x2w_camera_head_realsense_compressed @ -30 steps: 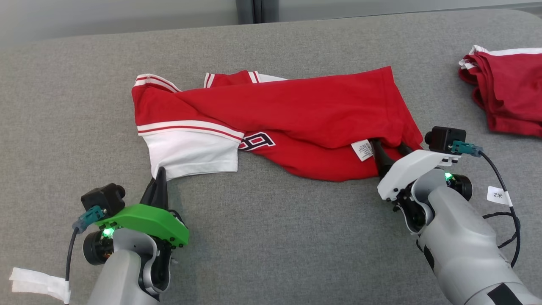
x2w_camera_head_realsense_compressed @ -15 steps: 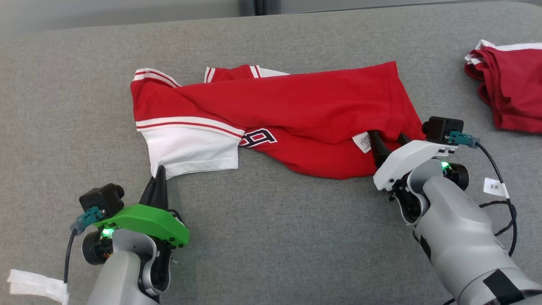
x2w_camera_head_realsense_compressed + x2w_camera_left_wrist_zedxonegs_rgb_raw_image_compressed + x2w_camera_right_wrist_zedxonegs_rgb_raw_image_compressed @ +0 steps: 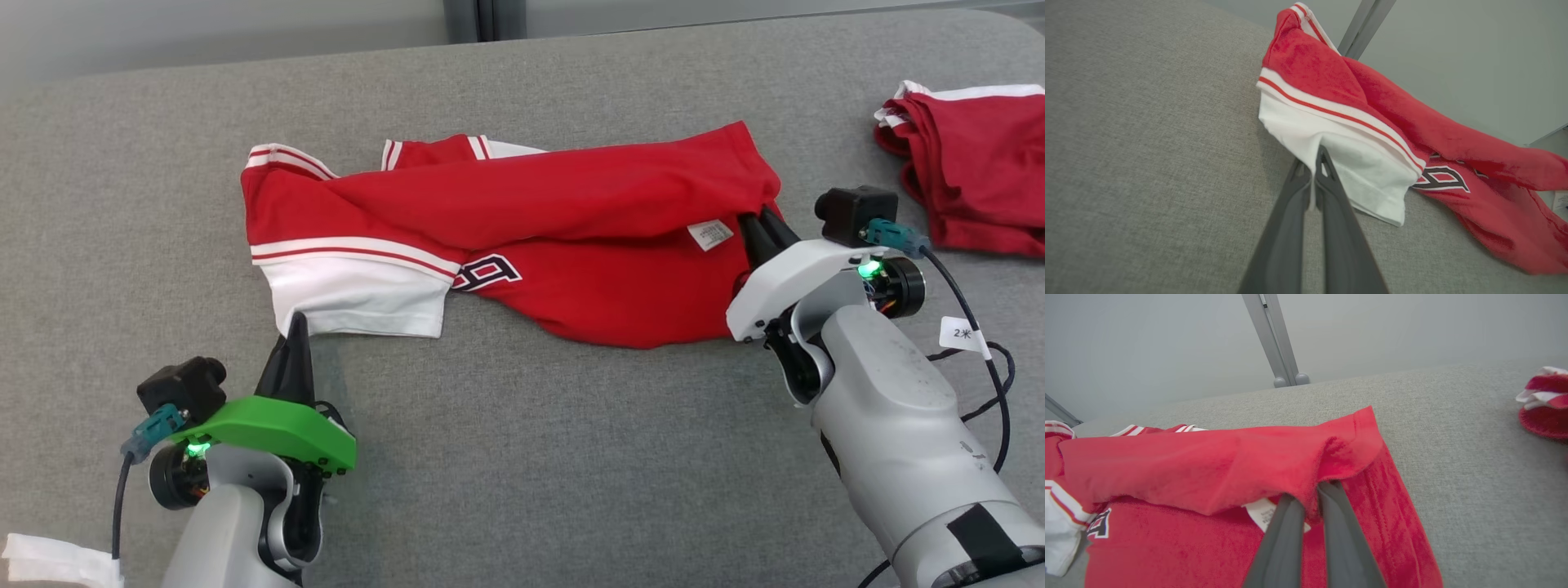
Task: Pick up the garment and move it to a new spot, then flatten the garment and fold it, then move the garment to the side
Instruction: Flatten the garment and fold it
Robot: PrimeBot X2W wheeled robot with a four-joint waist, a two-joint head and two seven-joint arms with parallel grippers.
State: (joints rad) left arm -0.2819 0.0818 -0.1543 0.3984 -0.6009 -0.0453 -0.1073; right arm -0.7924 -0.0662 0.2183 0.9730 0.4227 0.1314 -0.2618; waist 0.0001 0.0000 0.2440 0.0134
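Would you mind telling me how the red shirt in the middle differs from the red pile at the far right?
The shirt lies spread and rumpled; the pile is folded compactly. The left gripper pinches the shirt's white sleeve and the right gripper its opposite end; the pile is untouched. Both are red with white trim, on grey fabric.

The garment [image 3: 571, 212] hides the right hand's [image 3: 763, 227] fingertips.

White cable tag [image 3: 962, 333] with "2" and an unclear sign; half-hidden black-edged letter [image 3: 487, 272] on the garment [image 3: 588, 204].
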